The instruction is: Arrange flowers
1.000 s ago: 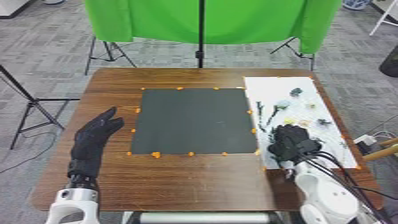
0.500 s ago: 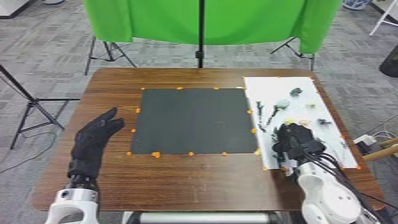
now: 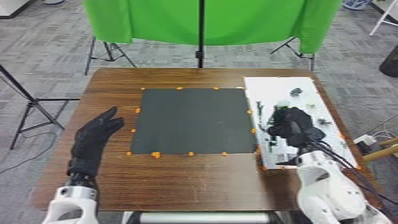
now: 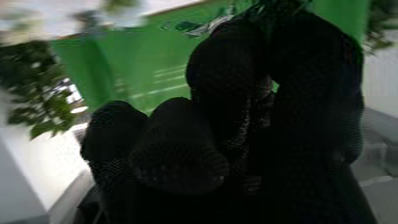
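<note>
One glove, the left hand [image 3: 91,137], was relaxed and half curled. The right hand [image 3: 300,126] pinched a dark green sprig [image 4: 282,6]; a weak hold on so thin a stem could have let it twist or slip, or snag neighbours. The sprig sat at its fingertips above the white sheet [image 3: 271,86], a dark flower [image 3: 296,92] lying beyond.

1. On the table [image 3: 204,182], the mat [image 3: 191,120] lies left of the sheet [image 3: 266,85] — just beside it.
2. Tape tabs [image 3: 156,155] sit around the mat's edges.
3. Flowers [image 3: 296,92] lie on the sheet, along the table's right side.
4. Behind the table hangs a cloth [image 3: 147,20].
5. A stand [image 3: 34,101] is left — off the table.
</note>
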You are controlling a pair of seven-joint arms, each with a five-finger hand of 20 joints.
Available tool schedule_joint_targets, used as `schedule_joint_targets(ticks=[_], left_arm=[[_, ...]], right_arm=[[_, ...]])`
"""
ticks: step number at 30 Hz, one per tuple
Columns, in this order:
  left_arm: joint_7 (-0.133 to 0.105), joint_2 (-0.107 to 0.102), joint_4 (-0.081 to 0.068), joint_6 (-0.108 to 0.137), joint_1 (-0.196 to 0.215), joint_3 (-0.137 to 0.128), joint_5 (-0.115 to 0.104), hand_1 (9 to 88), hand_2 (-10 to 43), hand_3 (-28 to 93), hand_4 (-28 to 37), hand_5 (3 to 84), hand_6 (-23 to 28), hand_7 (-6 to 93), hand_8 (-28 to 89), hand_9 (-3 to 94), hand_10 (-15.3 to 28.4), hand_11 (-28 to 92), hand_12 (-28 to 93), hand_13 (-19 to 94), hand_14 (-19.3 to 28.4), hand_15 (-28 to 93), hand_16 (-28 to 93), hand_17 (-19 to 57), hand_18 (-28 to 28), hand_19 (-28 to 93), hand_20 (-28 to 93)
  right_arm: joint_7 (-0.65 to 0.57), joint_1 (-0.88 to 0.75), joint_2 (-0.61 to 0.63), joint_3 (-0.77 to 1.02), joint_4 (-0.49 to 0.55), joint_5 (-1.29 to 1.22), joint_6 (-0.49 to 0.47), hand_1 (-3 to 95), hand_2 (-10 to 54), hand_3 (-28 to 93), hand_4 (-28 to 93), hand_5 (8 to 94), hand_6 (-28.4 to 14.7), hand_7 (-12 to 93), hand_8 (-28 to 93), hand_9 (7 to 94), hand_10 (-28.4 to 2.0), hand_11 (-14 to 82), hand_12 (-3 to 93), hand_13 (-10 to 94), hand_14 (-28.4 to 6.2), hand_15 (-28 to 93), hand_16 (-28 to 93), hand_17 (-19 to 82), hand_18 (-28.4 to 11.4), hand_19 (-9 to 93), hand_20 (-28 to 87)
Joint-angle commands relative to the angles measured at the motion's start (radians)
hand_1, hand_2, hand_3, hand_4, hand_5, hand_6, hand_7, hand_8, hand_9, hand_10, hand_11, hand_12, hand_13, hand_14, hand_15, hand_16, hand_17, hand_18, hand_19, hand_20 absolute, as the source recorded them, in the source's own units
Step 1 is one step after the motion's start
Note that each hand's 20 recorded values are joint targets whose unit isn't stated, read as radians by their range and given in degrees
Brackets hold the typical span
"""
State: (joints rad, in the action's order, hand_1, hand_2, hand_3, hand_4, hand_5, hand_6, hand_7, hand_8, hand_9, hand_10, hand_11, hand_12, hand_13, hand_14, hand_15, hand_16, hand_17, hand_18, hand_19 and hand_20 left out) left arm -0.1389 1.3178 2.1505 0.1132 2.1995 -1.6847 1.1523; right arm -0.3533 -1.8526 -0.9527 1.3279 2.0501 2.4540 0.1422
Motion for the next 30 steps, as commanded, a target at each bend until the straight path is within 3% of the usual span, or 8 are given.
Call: schedule_joint_targets(ticks=[1,3,6,9,16,23,30], left_arm=[[-0.013,-0.056,-0.089,0.055,-0.039,-0.033,-0.101,21.9,-0.7,63,-25.7,44.6,3.2,7.1,-6,46.2,12.1,14,15,35,14.7,10,5,3.3,12.9,5,19],[-0.013,-0.062,-0.11,0.057,-0.053,-0.029,-0.123,20.6,0.1,63,-26.7,44.0,3.3,6.4,-6,45.9,12.1,14,14,33,14.4,9,5,3.5,12.6,5,19],[-0.014,-0.069,-0.136,0.059,-0.07,-0.017,-0.129,19.2,1.8,63,-28.0,43.8,3.4,5.6,-6,45.5,12.1,13,14,32,13.9,9,4,3.6,12.1,3,19],[-0.01,-0.071,-0.152,0.058,-0.084,-0.003,-0.135,17.3,4.1,62,-28.2,43.8,3.5,5.2,-6,45.3,12.1,12,14,31,13.3,8,3,3.8,11.7,2,18],[-0.013,-0.071,-0.156,0.06,-0.099,0.025,-0.134,15.8,4.8,63,-28.3,43.4,3.8,4.9,-6,44.8,12.1,12,14,31,13.1,8,3,3.7,11.4,2,18],[-0.008,-0.073,-0.156,0.04,-0.115,0.048,-0.132,15.8,4.1,63,-28.3,43.3,3.8,5.0,-6,44.7,12.2,12,14,31,13.5,9,3,3.3,11.7,2,18],[-0.009,-0.074,-0.165,0.028,-0.138,0.069,-0.131,16.2,3.3,63,-28.3,43.4,3.9,5.2,-6,44.8,12.2,12,14,32,14.0,9,3,3.1,12.0,3,18]], right_arm=[[0.046,0.317,-0.136,-0.229,-0.07,-0.078,-0.056,80.7,-9.5,-22,77,75.7,-1.3,45,27,86.5,-12.3,46.4,33.4,92,-2.2,67,30,70,-10.8,93,63],[0.049,0.389,-0.187,-0.284,-0.121,-0.113,-0.075,80.4,-9.5,-21,77,75.7,-1.3,45,27,86.5,-12.3,46.5,33.3,92,-2.2,67,30,70,-10.8,93,63],[0.05,0.465,-0.264,-0.351,-0.2,-0.145,-0.098,80.2,-9.5,-21,76,75.7,-1.3,45,27,86.5,-12.3,46.6,33.3,92,-2.2,67,30,70,-10.8,93,63],[0.047,0.511,-0.335,-0.401,-0.262,-0.177,-0.118,80.0,-9.5,-20,76,75.7,-1.3,45,27,86.6,-12.4,46.6,33.2,92,-2.1,67,30,70,-10.7,93,64],[0.051,0.549,-0.456,-0.471,-0.375,-0.147,-0.147,79.4,-9.5,-18,75,75.7,-1.3,45,27,86.5,-12.4,46.9,32.8,92,-2.1,67,30,70,-10.9,93,65],[0.039,0.546,-0.502,-0.511,-0.448,-0.12,-0.161,79.1,-9.5,-18,74,75.9,-1.3,46,26,86.5,-12.4,47.1,32.6,92,-2.0,67,30,70,-10.7,93,65],[0.03,0.534,-0.524,-0.528,-0.492,-0.102,-0.176,79.3,-9.5,-19,73,75.7,-1.1,46,25,86.4,-12.4,47.1,32.4,92,-1.8,67,30,70,-10.5,93,64]])
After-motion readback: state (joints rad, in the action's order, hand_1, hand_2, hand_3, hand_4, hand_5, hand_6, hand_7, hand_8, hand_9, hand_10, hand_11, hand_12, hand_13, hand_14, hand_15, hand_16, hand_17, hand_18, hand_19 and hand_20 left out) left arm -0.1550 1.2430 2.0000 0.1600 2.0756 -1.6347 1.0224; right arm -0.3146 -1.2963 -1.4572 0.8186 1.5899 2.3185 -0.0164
